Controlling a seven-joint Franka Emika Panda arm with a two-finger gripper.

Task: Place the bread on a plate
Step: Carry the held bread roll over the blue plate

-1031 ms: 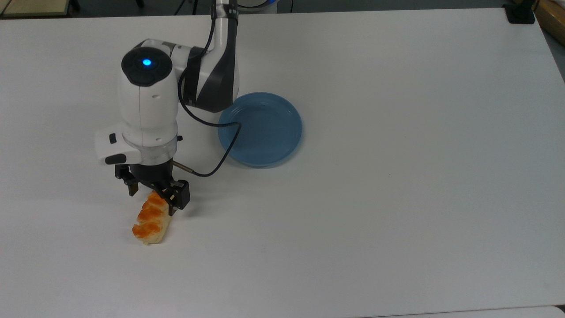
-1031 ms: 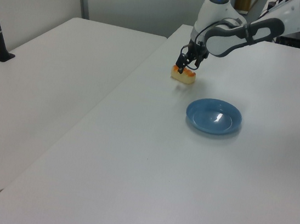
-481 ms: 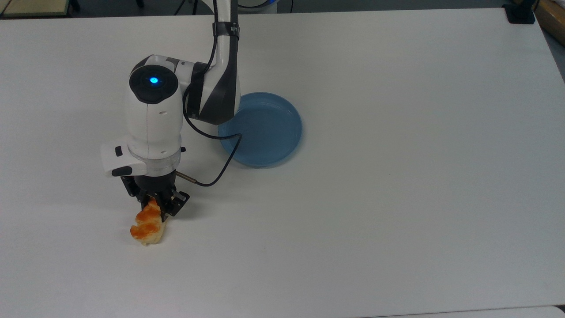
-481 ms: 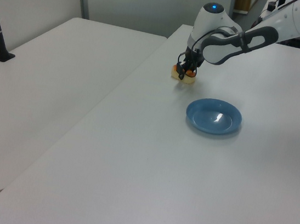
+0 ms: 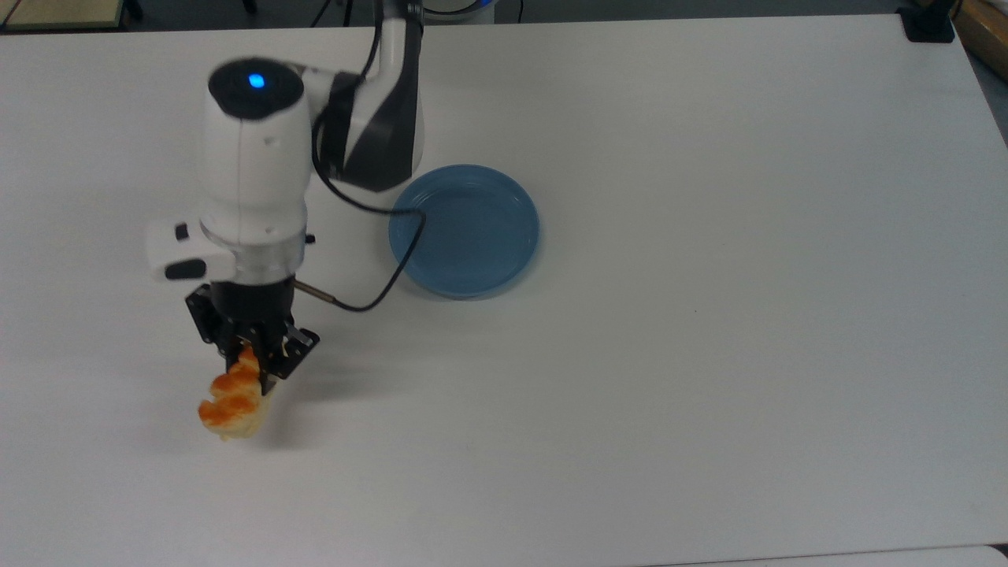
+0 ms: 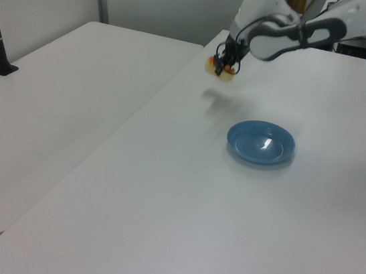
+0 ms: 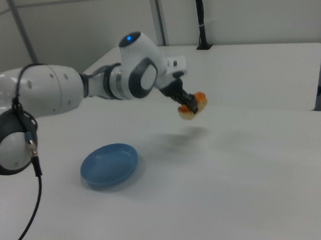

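The bread (image 5: 229, 399) is clamped around its middle by the pincer (image 5: 253, 364) and held clear of the worktop (image 5: 709, 315), its shadow below. The grip suits carrying to the plate (image 5: 465, 230), well apart and bare.

The gripper (image 5: 250, 364) (image 6: 224, 63) (image 7: 188, 103) points downward below the white wrist, raised off the surface. Its fingers are clamped on the bread (image 5: 231, 400) (image 6: 220, 69) (image 7: 193, 106), which juts out beyond the fingertips.
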